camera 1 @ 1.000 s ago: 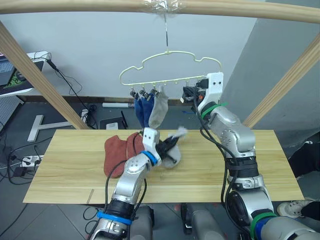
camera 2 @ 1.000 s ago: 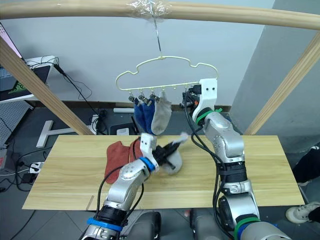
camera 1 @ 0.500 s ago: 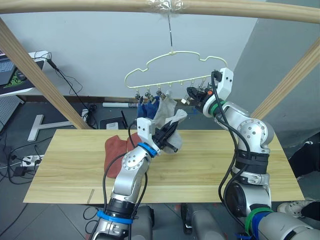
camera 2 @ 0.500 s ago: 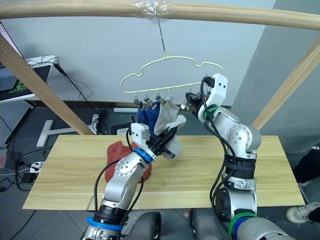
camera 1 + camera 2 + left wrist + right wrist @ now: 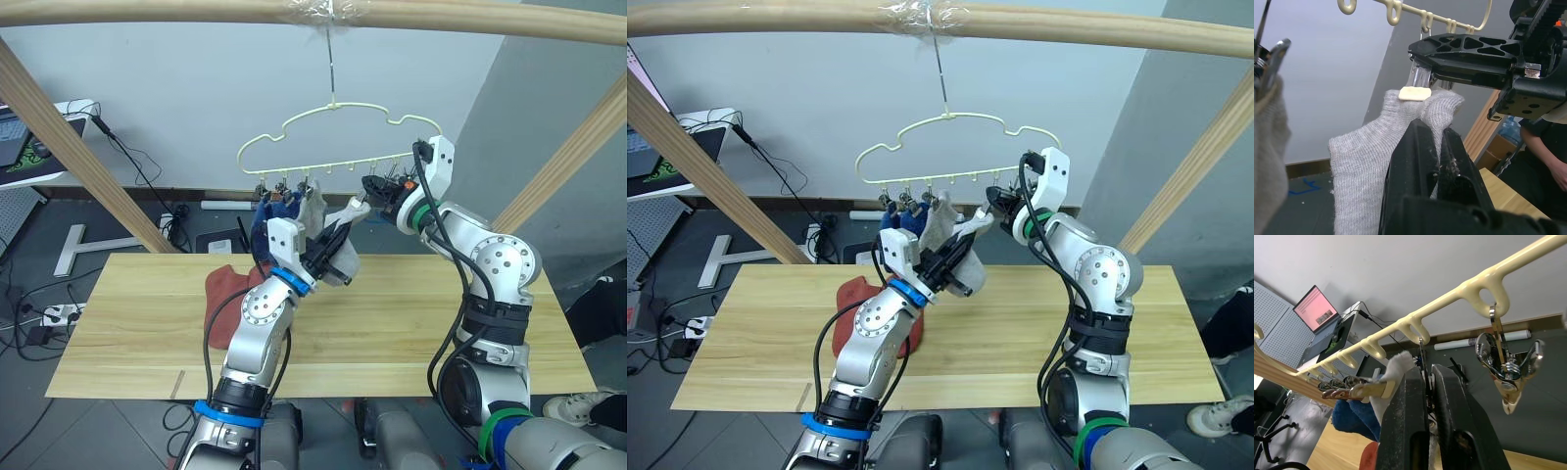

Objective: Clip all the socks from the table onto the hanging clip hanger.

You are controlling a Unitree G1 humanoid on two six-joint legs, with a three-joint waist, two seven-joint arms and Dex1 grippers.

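Observation:
The pale-yellow clip hanger (image 5: 338,132) hangs from the top pole. Two blue socks (image 5: 909,221) and a grey one (image 5: 939,219) hang from its left clips. My left gripper (image 5: 335,238) is raised under the bar, shut on a second grey sock (image 5: 1366,152). That sock's top edge touches the pale pads of a clip (image 5: 1415,93). My right gripper (image 5: 377,188) is shut on that clip's handles, seen between its fingers (image 5: 1415,396). Rust-red socks (image 5: 227,294) lie on the table (image 5: 421,323) behind my left arm.
Thick wooden poles (image 5: 78,157) frame the hanger on both sides and across the top. Another free clip (image 5: 1506,367) hangs beside my right gripper. A laptop (image 5: 1315,308) stands at the far left. A person (image 5: 1542,156) sits off to the right.
My left gripper lifted the grey sock off the table up to the hanger bar. My right gripper stayed shut on a clip, and the hanger swung a little.

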